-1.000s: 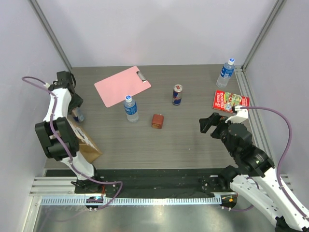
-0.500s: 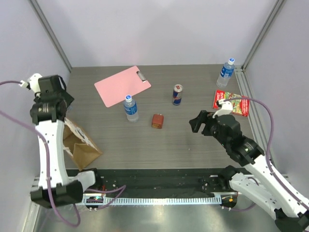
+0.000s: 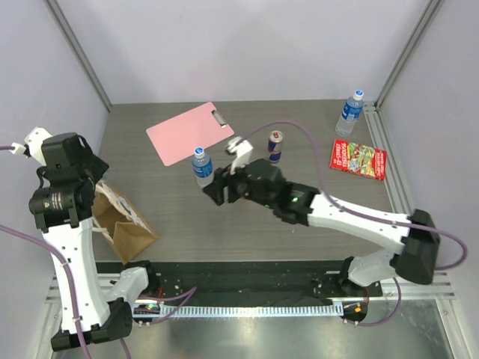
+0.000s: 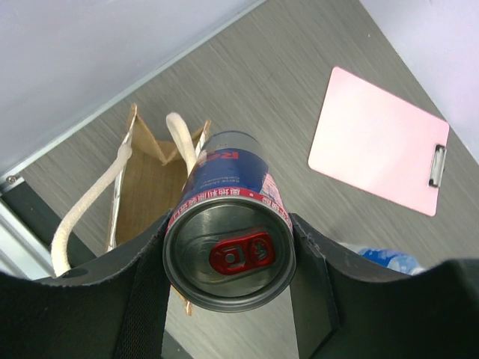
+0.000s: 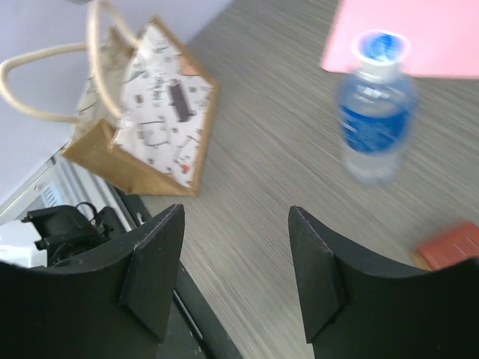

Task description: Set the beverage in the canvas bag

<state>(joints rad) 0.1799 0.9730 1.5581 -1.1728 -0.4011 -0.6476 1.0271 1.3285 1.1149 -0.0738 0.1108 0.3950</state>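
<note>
My left gripper (image 4: 228, 262) is shut on a blue and silver beverage can (image 4: 228, 217) with a red tab, held top towards the camera above the open canvas bag (image 4: 146, 191). The tan bag with cream loop handles (image 4: 90, 202) stands at the table's near left (image 3: 126, 228). In the top view the left gripper (image 3: 90, 170) is above the bag and the can is hidden. My right gripper (image 5: 236, 262) is open and empty, reaching left across the table (image 3: 213, 191) to just right of a water bottle (image 3: 202, 166).
A second can (image 3: 275, 146) stands mid-table. A pink clipboard (image 3: 188, 132) lies at the back left. Another water bottle (image 3: 349, 112) and a red booklet (image 3: 358, 159) are at the right. A small reddish-brown box (image 5: 449, 247) sits under the right arm.
The right arm has swung from the right side to the left, close to the middle bottle. The left arm has lifted and drawn back with the can over the bag.
</note>
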